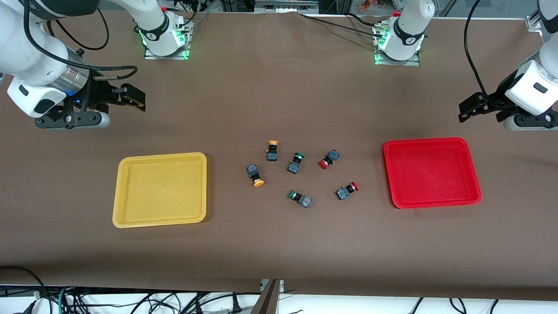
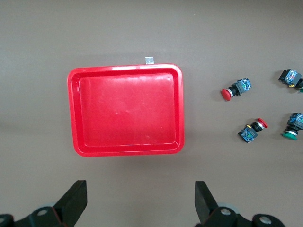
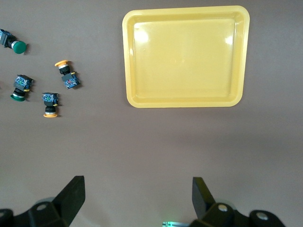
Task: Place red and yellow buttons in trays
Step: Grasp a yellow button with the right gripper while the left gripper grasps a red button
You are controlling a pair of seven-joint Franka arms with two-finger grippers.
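Note:
The two yellow-capped buttons (image 1: pixel 272 150) (image 1: pixel 255 175) and the two red-capped buttons (image 1: pixel 328 159) (image 1: pixel 347 190) lie loose mid-table between the trays. The yellow tray (image 1: pixel 120 192) is toward the right arm's end and the red tray (image 1: pixel 388 174) toward the left arm's end; both hold nothing. My left gripper (image 1: pixel 463 111) is open and empty over bare cloth by the red tray (image 2: pixel 73 113); its view (image 2: pixel 140 198) shows the red buttons (image 2: pixel 236 89) (image 2: pixel 252 131). My right gripper (image 1: pixel 137 100) is open and empty over bare cloth by the yellow tray (image 3: pixel 128 56); its view (image 3: pixel 137 198) shows the yellow buttons (image 3: pixel 66 75) (image 3: pixel 49 105).
Two green-capped switches (image 1: pixel 295 162) (image 1: pixel 300 198) lie among the buttons. A small silver piece (image 2: pixel 149 60) sits at the red tray's rim. The arms' bases (image 1: pixel 165 39) (image 1: pixel 399 43) stand at the table's back edge. Cables hang below the table's near edge.

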